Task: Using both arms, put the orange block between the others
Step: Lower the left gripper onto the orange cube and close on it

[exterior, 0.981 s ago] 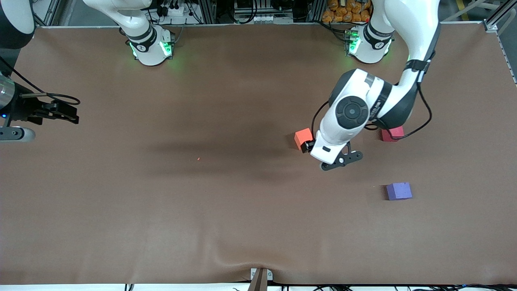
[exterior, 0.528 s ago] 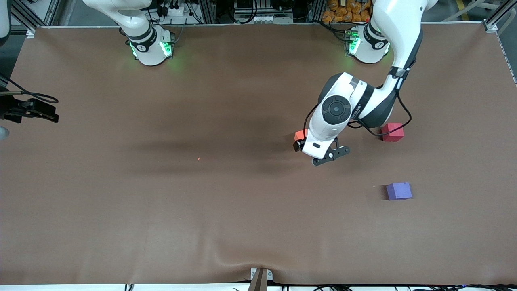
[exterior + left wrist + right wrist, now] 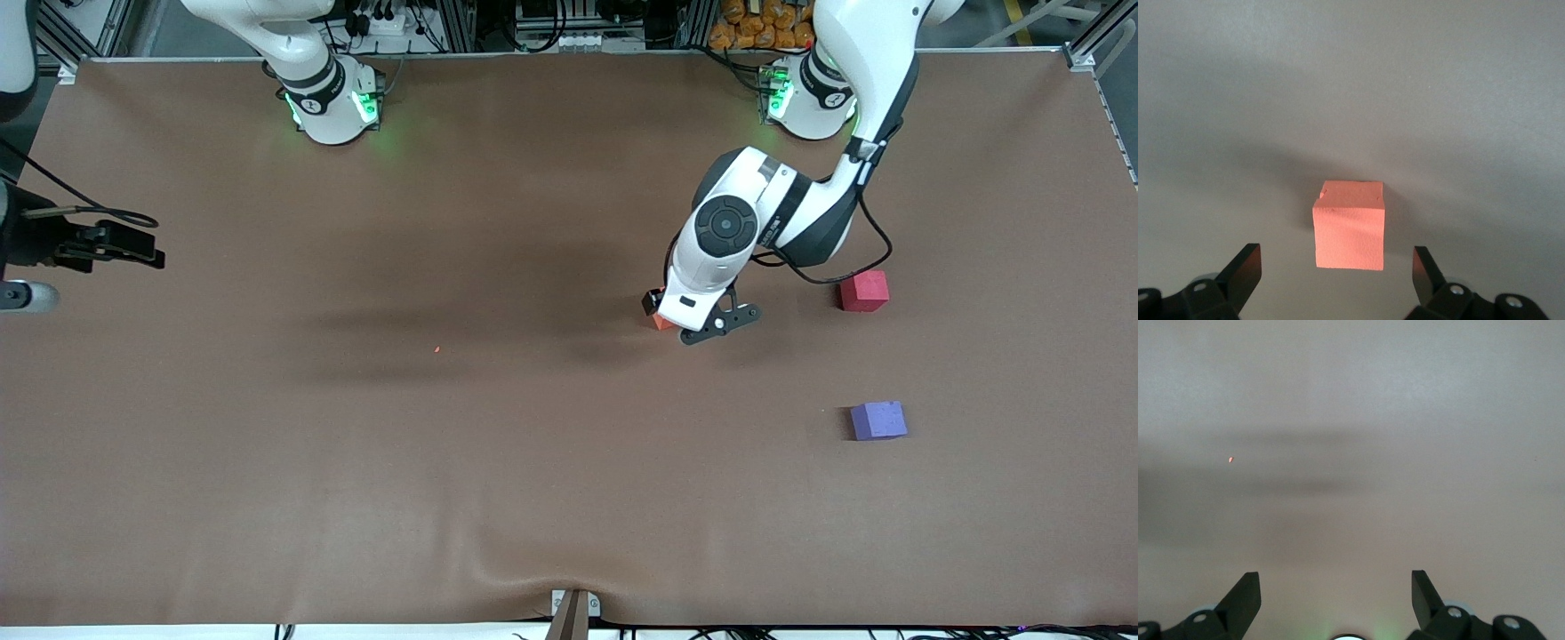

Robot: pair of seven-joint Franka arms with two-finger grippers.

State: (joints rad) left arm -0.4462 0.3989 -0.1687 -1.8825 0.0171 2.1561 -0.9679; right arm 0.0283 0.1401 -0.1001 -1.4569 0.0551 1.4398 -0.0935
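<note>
While the left arm bends down over it, the small matte orange foam-like cube [image 3: 1349, 225] sits on the brown table cover [image 3: 498, 444], toward the left arm's end of the table. Seen from the left wrist cam: clean square faces, pebbly texture, a small nick at one top edge. The left gripper [image 3: 1337, 268] hangs right over it w/ fingers spread wide, one on each side — not touching the block, nothing gripped.

From the front cam only a sliver of the orange cube [image 3: 661, 321] shows; the rest is hidden under the left arm's wrist. The pinkish-red matte cube [image 3: 864, 291] lies near it, and the purple matte cube [image 3: 878, 420] nearer the front cam.

The right gripper [image 3: 1336, 587] — also spread wide, empty — waits over bare cover at the right arm's end, partly cut off at the frame edge.
</note>
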